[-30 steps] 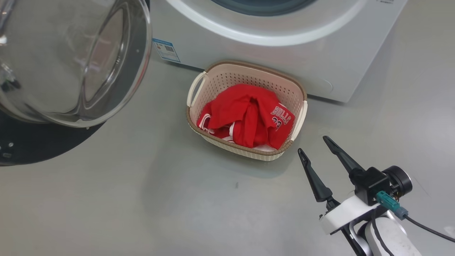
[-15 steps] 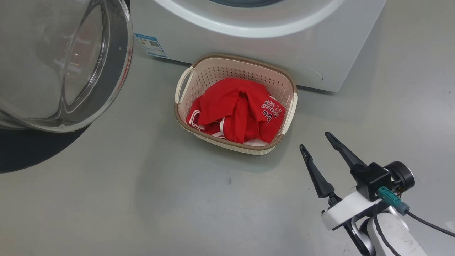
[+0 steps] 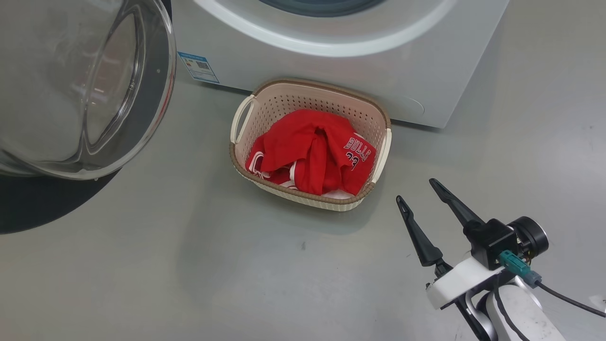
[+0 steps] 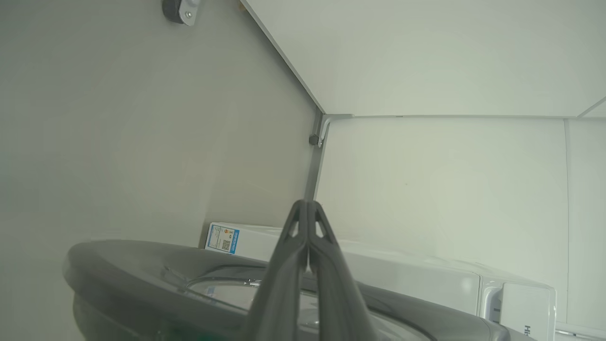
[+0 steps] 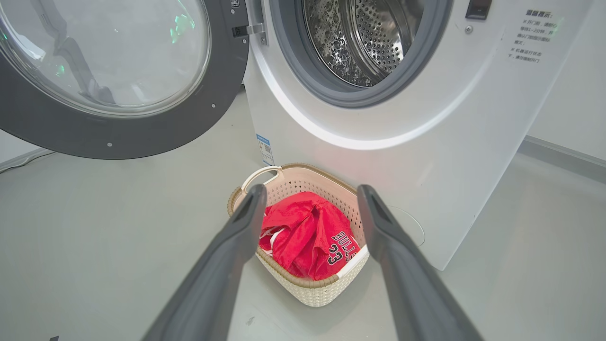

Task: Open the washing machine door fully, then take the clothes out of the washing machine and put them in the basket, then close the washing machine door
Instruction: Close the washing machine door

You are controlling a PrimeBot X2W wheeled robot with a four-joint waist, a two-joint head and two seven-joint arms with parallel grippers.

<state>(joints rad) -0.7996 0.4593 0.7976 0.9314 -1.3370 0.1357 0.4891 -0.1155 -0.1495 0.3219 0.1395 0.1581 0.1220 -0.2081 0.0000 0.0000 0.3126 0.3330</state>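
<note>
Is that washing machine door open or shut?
Open. The washing machine door stands swung aside, leaving the steel drum exposed.

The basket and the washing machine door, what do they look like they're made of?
The basket looks like moulded cream plastic, matte, going by its even punched holes; the brown rim imitates weave, probably plastic too. The washing machine door has a clear bulging window, likely glass, with bright reflections, set in a dark smooth ring, probably plastic.

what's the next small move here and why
Probably start swinging the washing machine door shut with the shut left gripper, which is near its rim: the red clothes lie in the basket, and the visible part of the drum looks empty.
</note>
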